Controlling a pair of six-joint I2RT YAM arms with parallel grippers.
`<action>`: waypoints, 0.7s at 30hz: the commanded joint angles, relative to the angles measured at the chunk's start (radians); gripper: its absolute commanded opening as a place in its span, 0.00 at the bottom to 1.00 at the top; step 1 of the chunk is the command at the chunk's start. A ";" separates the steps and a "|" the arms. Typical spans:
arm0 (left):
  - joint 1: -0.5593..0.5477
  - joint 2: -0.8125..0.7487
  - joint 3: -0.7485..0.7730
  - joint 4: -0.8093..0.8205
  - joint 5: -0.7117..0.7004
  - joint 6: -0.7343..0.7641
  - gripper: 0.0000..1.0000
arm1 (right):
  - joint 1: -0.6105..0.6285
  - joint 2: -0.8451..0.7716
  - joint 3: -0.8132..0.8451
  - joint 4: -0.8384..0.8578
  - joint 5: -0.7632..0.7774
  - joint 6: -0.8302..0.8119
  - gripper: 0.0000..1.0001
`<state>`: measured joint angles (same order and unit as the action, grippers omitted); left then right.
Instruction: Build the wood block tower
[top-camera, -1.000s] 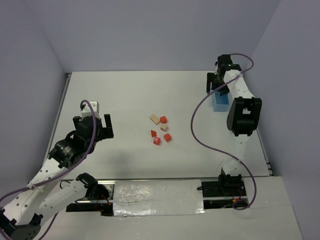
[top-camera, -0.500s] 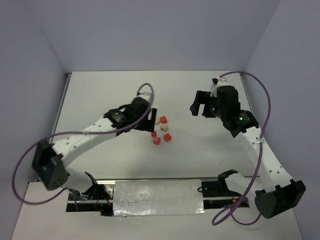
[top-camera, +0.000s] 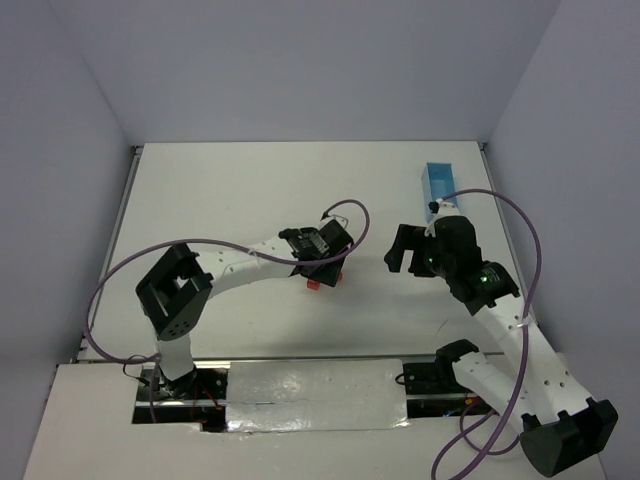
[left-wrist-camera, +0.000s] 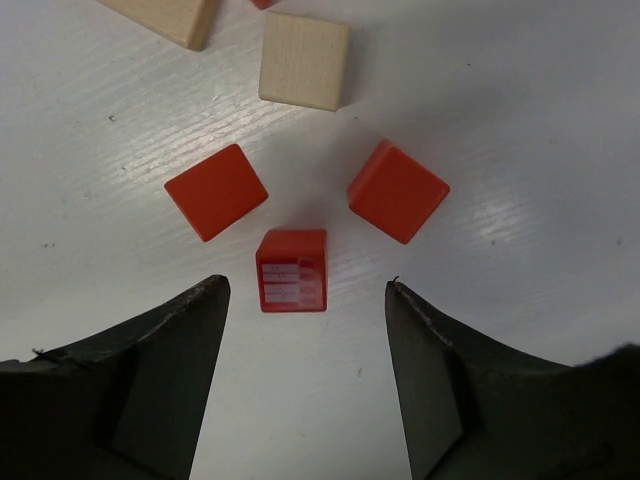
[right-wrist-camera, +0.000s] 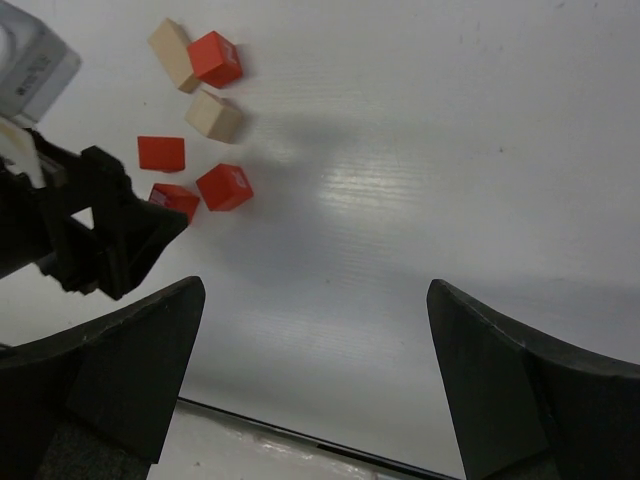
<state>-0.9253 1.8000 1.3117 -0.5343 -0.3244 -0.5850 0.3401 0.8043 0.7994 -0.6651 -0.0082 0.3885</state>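
Several small wooden blocks lie loose and flat on the white table, with no stack among them. The left wrist view shows a labelled red cube (left-wrist-camera: 292, 270), two more red blocks (left-wrist-camera: 215, 191) (left-wrist-camera: 397, 190), a tan cube (left-wrist-camera: 304, 60) and the edge of a tan slab (left-wrist-camera: 165, 15). My left gripper (left-wrist-camera: 304, 288) is open right over them, and the labelled cube lies just ahead between its tips. In the top view it (top-camera: 325, 262) hides most blocks; parts of two red blocks show. My right gripper (right-wrist-camera: 315, 288) is open and empty, to the right of the blocks (right-wrist-camera: 214, 115).
A light blue rectangular box (top-camera: 438, 185) stands at the back right, near the wall. The left arm's purple cable loops over the table's left half. The table's front edge, with a black rail, shows low in the right wrist view (right-wrist-camera: 300, 440).
My left arm has swung further right and now hangs over the blocks. My right arm has drawn back toward the near side, uncovering the blue box.
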 joint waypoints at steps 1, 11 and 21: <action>0.000 0.044 -0.002 0.048 -0.025 -0.033 0.75 | 0.010 -0.008 0.000 0.041 -0.044 0.001 1.00; 0.000 0.074 -0.037 0.103 -0.044 -0.062 0.58 | 0.023 -0.010 -0.012 0.059 -0.067 -0.002 1.00; 0.002 0.061 -0.058 0.086 -0.042 -0.065 0.10 | 0.033 -0.016 -0.006 0.065 -0.047 -0.005 1.00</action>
<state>-0.9249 1.8618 1.2610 -0.4431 -0.3546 -0.6365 0.3626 0.8017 0.7906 -0.6415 -0.0654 0.3882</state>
